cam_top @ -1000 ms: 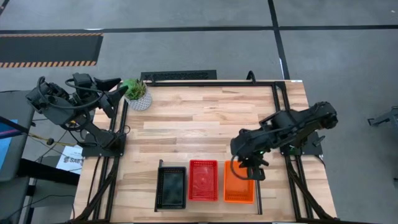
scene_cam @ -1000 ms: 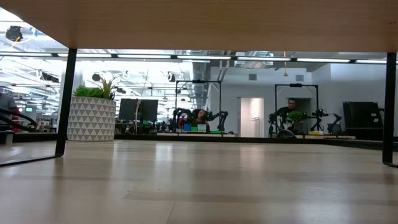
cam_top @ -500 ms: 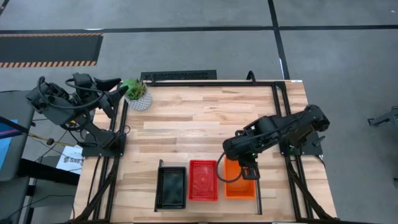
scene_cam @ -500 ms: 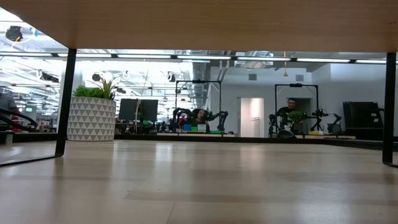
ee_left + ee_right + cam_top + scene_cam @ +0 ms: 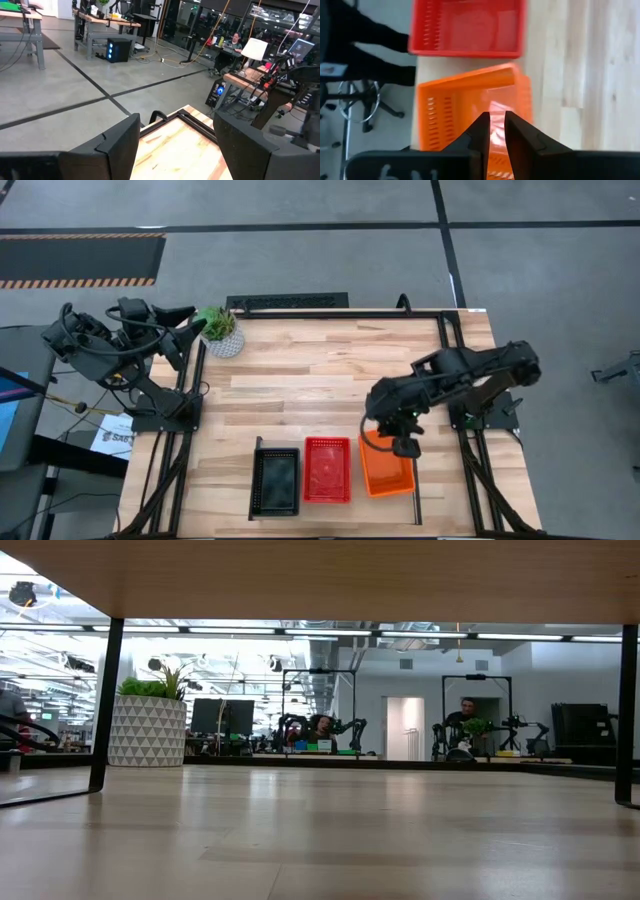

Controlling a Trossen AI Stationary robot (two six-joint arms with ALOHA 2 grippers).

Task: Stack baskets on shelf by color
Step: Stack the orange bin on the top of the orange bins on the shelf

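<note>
three baskets are lined up at the near edge of the table [image 5: 330,380], w/ the black basket [image 5: 275,482] on the left and the red basket [image 5: 327,470] in the middle. the orange basket [image 5: 386,468] is on the right, tilted, its far rim near the right gripper [image 5: 404,446], fingers [image 5: 481,131] narrow. farther back, the plant pot [image 5: 220,332] is seen at the far left corner. the left gripper [image 5: 190,320] is held part open off the table by it.

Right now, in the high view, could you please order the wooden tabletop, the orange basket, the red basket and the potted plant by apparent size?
1. Wooden tabletop.
2. Orange basket and red basket: they look about alike; the orange one sits tilted, near the right gripper, so I would not rank them.
3. Potted plant.
</note>
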